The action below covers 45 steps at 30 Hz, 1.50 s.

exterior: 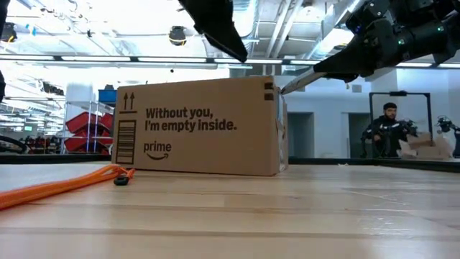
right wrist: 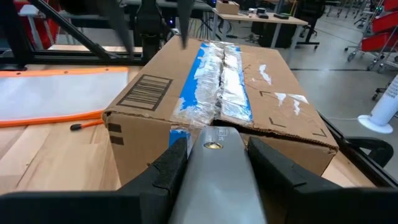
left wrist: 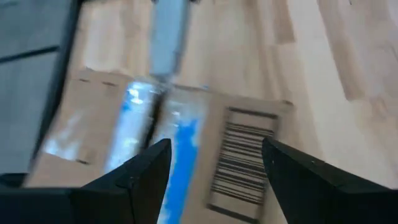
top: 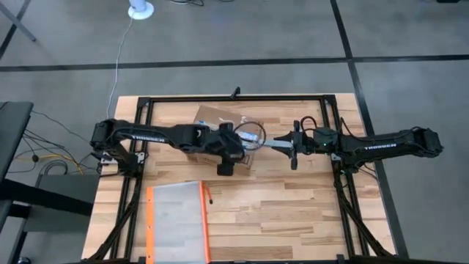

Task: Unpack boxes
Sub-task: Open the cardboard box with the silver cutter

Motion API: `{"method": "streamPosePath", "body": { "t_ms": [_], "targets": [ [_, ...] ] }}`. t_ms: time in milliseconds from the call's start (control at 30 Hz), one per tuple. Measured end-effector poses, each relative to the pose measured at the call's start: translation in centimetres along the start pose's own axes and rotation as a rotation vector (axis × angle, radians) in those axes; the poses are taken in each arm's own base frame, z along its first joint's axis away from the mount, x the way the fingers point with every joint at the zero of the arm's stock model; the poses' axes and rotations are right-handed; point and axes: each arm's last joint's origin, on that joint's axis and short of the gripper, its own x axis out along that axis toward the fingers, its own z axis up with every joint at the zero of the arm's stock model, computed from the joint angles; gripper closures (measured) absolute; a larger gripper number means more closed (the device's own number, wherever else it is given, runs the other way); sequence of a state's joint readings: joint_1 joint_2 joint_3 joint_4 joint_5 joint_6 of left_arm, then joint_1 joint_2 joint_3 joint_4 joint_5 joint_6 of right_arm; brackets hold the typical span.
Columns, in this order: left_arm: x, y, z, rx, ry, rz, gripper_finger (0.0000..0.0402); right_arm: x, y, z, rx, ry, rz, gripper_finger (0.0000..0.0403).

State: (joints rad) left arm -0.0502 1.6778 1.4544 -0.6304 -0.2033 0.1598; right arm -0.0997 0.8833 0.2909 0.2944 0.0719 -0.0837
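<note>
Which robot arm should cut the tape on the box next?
Probably the right. The right gripper is shut on a grey tool whose tip sits at the end of the box's blue tape seam. The left gripper hovers open above the box, holding nothing.

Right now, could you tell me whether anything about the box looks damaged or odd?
Yes: the blue-and-white tape along the top seam of the cardboard box is torn and crumpled, with scraps stuck beside it, and the top edge looks dented.
</note>
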Motion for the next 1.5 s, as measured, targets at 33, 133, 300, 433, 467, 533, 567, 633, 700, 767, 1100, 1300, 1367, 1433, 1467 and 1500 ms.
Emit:
{"method": "streamPosePath", "body": {
  "t_ms": [33, 133, 300, 433, 467, 533, 567, 633, 700, 767, 1100, 1300, 1367, 1433, 1467, 1500],
  "targets": [
    [0.2, -0.4, -0.1, 0.001, 0.014, -0.012, 0.0165, 0.0, 0.0, 0.0, 0.000, 0.000, 0.000, 0.0285],
    [1.7, -1.6, -0.6, 0.017, 0.084, -0.012, 0.0165, 0.0, 0.0, 0.0, 0.000, 0.000, -0.001, 0.0285],
    [2.7, -2.5, -0.7, 0.058, 0.107, 0.099, 0.0165, 0.0, 0.0, 0.0, 0.001, 0.001, -0.004, 0.0285],
    [3.2, -2.4, -0.6, 0.040, 0.099, 0.140, 0.0165, 0.0, 0.1, 0.0, 0.001, 0.005, 0.003, 0.0285],
    [3.3, -2.2, -0.5, 0.035, 0.091, 0.144, 0.0165, 0.0, 0.2, 0.0, -0.003, 0.007, 0.001, 0.0285],
    [3.3, -2.0, -0.3, 0.020, 0.066, 0.148, 0.0165, 0.0, 0.5, 0.0, -0.008, 0.007, 0.001, 0.0285],
    [3.4, -1.9, -0.2, 0.015, 0.060, 0.148, 0.0165, -0.1, 0.7, 0.0, -0.012, 0.007, 0.002, 0.0285],
    [3.4, -1.6, -0.2, 0.003, 0.058, 0.149, 0.0165, -0.1, 1.0, 0.0, -0.019, 0.006, 0.002, 0.0285],
    [3.5, -1.3, -0.3, -0.010, 0.059, 0.149, 0.0165, -0.1, 1.3, 0.0, -0.025, 0.005, 0.006, 0.0285],
    [3.5, -1.1, -0.3, -0.020, 0.060, 0.152, 0.0165, -0.2, 1.6, 0.1, -0.022, 0.005, 0.009, 0.0285],
    [4.1, -0.3, -0.3, -0.024, 0.049, 0.156, 0.0165, -0.4, 2.7, 1.1, 0.002, 0.040, -0.009, 0.0285],
    [4.7, -0.4, -0.2, -0.024, 0.039, 0.154, 0.0165, -0.5, 2.7, 2.0, 0.098, 0.051, -0.016, 0.0285],
    [4.7, -0.4, -0.2, -0.015, 0.038, 0.154, 0.0165, -0.5, 2.7, 2.5, 0.139, 0.045, -0.017, 0.0285],
    [4.7, -0.4, -0.2, -0.011, 0.039, 0.154, 0.0165, -0.5, 2.7, 2.9, 0.160, 0.057, -0.018, 0.0285],
    [4.7, -0.4, -0.2, -0.011, 0.036, 0.155, 0.0165, -0.6, 2.7, 3.2, 0.160, 0.070, -0.018, 0.0285],
    [4.7, -0.4, -0.2, -0.007, 0.034, 0.155, 0.0165, -0.6, 2.7, 3.5, 0.157, 0.087, -0.018, 0.0285]
  ]
}}
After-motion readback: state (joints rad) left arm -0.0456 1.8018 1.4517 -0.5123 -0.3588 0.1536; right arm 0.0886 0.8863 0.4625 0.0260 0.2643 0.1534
